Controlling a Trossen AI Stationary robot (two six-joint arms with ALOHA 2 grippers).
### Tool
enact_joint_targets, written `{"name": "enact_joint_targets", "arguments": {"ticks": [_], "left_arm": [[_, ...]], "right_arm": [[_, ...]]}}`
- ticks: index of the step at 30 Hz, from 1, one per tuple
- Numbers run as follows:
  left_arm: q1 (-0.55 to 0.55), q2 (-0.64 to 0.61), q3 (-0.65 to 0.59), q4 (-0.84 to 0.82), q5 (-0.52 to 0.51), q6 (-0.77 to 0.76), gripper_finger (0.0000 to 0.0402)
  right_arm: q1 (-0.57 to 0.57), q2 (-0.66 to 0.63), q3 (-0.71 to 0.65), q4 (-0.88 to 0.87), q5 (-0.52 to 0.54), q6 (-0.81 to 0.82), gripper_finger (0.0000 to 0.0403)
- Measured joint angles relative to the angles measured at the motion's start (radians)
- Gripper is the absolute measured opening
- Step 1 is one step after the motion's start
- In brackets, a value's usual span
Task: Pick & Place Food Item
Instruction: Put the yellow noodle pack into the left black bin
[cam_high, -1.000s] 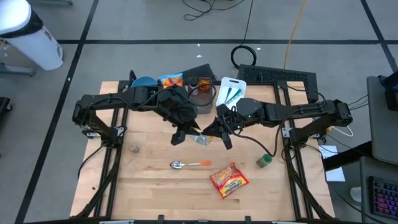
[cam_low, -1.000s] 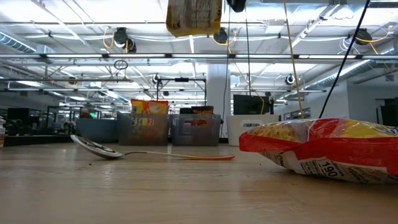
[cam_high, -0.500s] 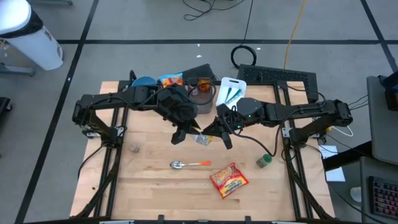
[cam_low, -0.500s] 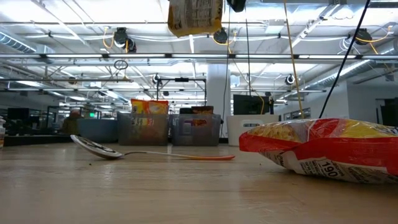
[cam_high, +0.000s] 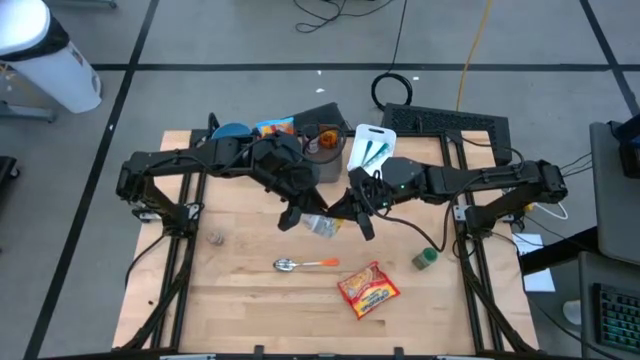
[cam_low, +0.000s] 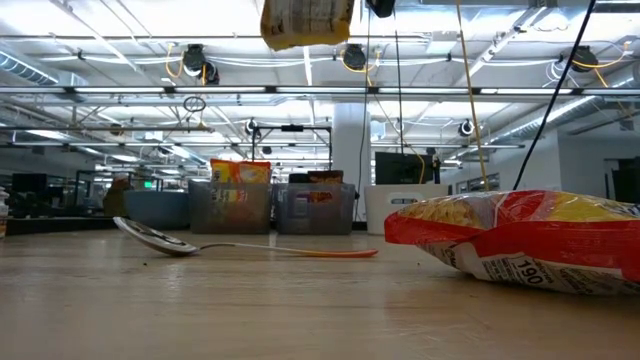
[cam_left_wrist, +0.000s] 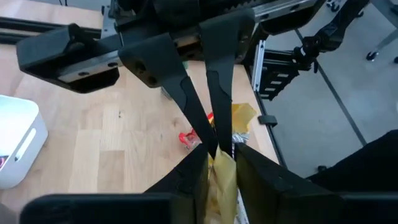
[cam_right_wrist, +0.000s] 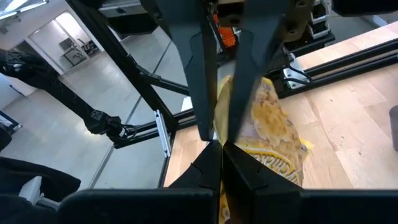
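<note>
Compared with one second ago, the packet sits in about the same place in the high view, and in the low view it has shifted a little left and up at the frame's top edge. Both arms stay close together over the table's centre; nothing lying on the table has moved.

The left gripper and the right gripper both pinch the one packet, which hangs in the air between them, clear of the table. In the left wrist view the left gripper's fingers are pressed onto the packet's yellow edge, with the right gripper clamped on it from the opposite side. The right wrist view shows the same grip on the packet.

Count on the table: one spoon, one red noodle pack, one green cap-like item, possibly a small jar, one small grey object. At the far edge: one blue bowl, one white bin.
</note>
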Motion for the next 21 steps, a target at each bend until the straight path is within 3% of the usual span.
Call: {"name": "enact_joint_targets", "arguments": {"ticks": [8,21], "left_arm": [[0.0,0.0,0.0,-0.005,0.024,0.005,0.0006],[0.014,-0.022,0.0,-0.082,0.02,0.002,0.0108]], "right_arm": [[0.0,0.0,0.0,-0.001,0.0,0.003,0.0],[0.0,0.001,0.0,-0.001,0.0,0.004,0.0]]}}
